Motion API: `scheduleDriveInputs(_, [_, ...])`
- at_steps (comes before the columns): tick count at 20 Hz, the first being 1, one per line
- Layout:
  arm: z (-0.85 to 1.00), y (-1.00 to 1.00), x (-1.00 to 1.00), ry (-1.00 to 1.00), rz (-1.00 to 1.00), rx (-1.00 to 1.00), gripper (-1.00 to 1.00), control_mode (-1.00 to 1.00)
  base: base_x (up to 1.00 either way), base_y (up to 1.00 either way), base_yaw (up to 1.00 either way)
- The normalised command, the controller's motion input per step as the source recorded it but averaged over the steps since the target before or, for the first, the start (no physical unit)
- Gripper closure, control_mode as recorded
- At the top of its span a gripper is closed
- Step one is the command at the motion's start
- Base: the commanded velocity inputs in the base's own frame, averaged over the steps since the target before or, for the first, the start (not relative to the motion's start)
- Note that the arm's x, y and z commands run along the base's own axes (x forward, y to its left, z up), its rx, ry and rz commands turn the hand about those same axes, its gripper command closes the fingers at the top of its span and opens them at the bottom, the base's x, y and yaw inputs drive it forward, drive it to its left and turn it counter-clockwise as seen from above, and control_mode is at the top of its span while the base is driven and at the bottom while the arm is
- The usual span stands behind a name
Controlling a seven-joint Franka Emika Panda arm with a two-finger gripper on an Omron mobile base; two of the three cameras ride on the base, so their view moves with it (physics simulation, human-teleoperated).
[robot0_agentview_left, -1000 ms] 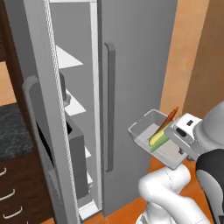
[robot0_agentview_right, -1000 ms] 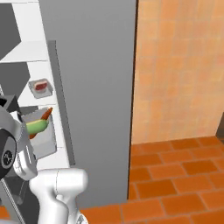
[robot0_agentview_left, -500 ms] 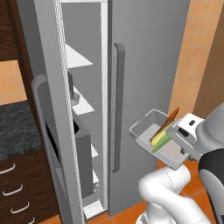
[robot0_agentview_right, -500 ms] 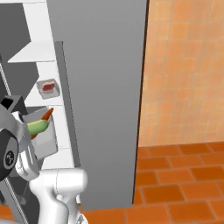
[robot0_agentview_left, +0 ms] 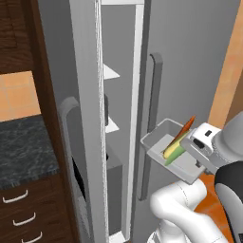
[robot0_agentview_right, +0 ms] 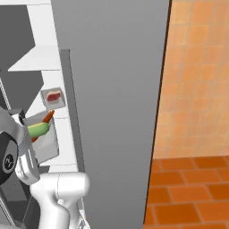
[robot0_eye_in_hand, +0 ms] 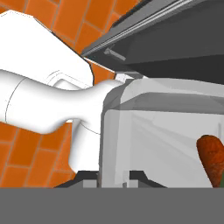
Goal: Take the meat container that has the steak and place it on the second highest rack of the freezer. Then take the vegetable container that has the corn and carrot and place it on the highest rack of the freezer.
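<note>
Left base view: tray [robot0_agentview_left: 163, 147] with corn [robot0_agentview_left: 173, 150] and carrot [robot0_agentview_left: 184, 129] held aloft by the claw [robot0_agentview_left: 195, 156], pinching the tray's near rim, just outside the freezer [robot0_agentview_left: 123, 118]. Best kept level, raised to the top rack [robot0_agentview_left: 110, 72] and fed through the door gap — slowly.

Right base view: steak [robot0_agentview_right: 54, 95] tray already shelved inside, hidden from the left side; vegetable tray [robot0_agentview_right: 42, 141] below and in front of it.

Hand view: tray wall [robot0_eye_in_hand: 144, 131] up close, carrot tip [robot0_eye_in_hand: 212, 158] at right — floor tiles beneath.
</note>
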Motion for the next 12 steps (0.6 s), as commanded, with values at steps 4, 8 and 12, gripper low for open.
scheduleDriveInputs(4, [0.00,0.00,0.00,0.00,0.00,0.00,1.00,1.00,0.33,0.33,0.19])
scheduleDriveInputs(8, [0.00,0.00,0.00,0.00,0.00,0.00,1.00,1.00,0.18,0.27,0.16])
scheduleDriveInputs(12, [0.00,0.00,0.00,0.00,0.00,0.00,1.00,1.00,0.08,0.42,0.13])
